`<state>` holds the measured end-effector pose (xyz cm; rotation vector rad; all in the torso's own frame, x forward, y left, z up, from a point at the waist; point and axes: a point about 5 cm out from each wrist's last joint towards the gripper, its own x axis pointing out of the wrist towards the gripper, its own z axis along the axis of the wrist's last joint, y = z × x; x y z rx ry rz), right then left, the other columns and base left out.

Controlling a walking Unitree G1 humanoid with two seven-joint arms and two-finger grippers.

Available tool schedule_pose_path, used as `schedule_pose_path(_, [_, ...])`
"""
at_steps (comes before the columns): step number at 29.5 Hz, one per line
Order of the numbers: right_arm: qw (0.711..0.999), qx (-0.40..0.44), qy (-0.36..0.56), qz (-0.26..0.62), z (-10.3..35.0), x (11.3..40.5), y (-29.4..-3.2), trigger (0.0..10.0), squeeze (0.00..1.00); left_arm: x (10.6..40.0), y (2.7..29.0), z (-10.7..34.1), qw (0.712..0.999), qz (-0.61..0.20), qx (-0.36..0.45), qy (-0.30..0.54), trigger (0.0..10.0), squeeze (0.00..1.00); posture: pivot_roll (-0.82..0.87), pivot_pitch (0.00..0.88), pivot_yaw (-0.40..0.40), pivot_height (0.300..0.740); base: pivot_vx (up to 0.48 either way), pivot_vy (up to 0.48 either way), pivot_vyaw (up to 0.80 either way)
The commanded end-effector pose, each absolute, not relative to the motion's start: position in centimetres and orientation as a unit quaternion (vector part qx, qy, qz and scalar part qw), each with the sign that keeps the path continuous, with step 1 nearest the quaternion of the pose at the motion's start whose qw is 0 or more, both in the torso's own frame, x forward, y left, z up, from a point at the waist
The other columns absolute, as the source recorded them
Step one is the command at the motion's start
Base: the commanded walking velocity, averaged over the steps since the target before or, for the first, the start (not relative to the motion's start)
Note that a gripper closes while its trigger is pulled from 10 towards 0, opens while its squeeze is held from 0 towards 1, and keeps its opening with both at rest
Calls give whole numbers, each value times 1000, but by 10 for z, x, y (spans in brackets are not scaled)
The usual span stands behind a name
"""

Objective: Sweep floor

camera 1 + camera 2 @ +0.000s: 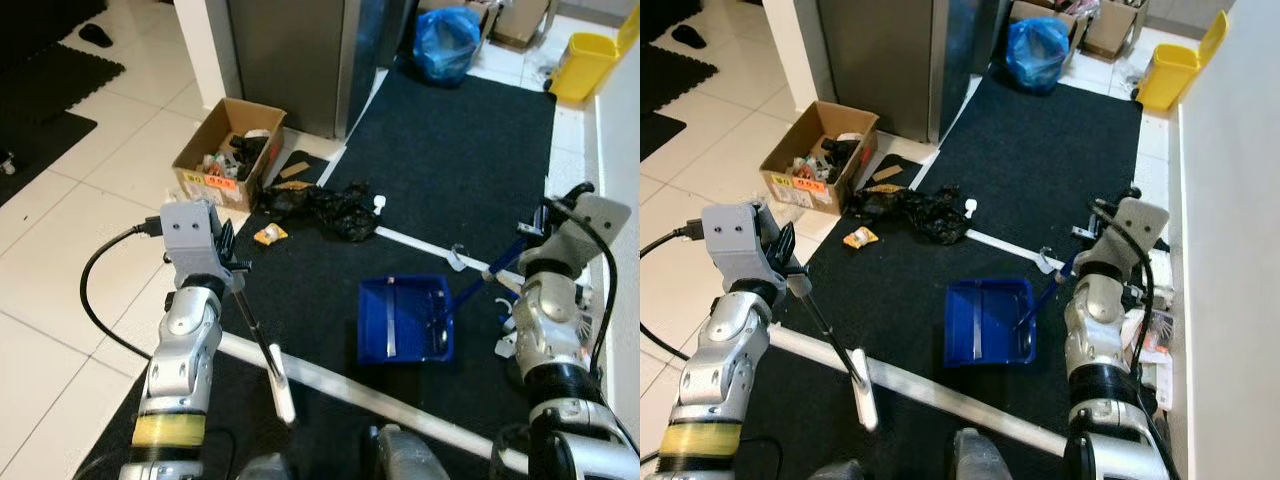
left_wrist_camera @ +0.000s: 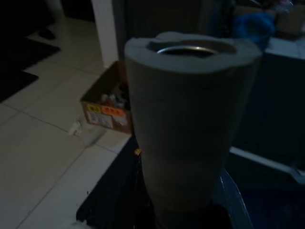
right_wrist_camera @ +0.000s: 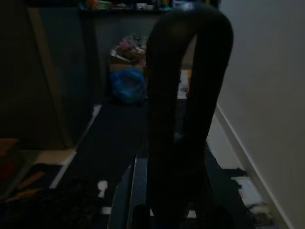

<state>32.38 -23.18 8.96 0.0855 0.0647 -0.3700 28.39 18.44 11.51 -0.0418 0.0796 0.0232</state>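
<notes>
A blue dustpan (image 1: 405,318) lies flat on the black mat (image 1: 450,150). Its blue handle (image 1: 490,280) rises to my right gripper (image 1: 530,240), which is shut on the black loop (image 3: 188,95) at its top. My left gripper (image 1: 228,268) is shut on a foam-wrapped broom handle (image 2: 190,119). From it a thin black rod (image 1: 255,325) slants down to a white end piece (image 1: 283,395). Crumpled black plastic (image 1: 335,210), an orange wrapper (image 1: 270,234) and a small white cap (image 1: 380,203) lie on the mat beyond the dustpan.
A long white strip of floor shows between the mats near my feet, and a thinner one shows behind the dustpan. An open cardboard box (image 1: 228,152) of rubbish stands by the grey cabinet (image 1: 300,60). Blue bag (image 1: 447,45) and yellow bin (image 1: 583,65) stand far back. A wall runs along the right.
</notes>
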Motion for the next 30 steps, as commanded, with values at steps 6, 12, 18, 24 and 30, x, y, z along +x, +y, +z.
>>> schedule_pose_path(6, [983,25,44,-174,73,314,-224,10000,0,271,184,101,998,-7,10,66,10000,0,111,33,15,694,0,0,0])
schedule_pose_path(12, [984,16,53,-170,66,313,-219,10000,0,280,177,92,997,-30,38,54,10000,0,116,16,12,694,0,0,0])
schedule_pose_path(18, [984,14,52,-168,65,313,-217,10000,0,282,174,86,997,-35,43,58,10000,0,111,15,10,694,0,0,0])
schedule_pose_path(24, [985,12,49,-166,66,314,-217,10000,0,284,162,68,994,-60,63,70,10000,0,98,18,-4,694,0,0,0])
schedule_pose_path(30, [985,9,46,-164,66,314,-217,10000,0,265,157,40,972,-123,177,90,10000,0,107,39,-6,694,0,0,0])
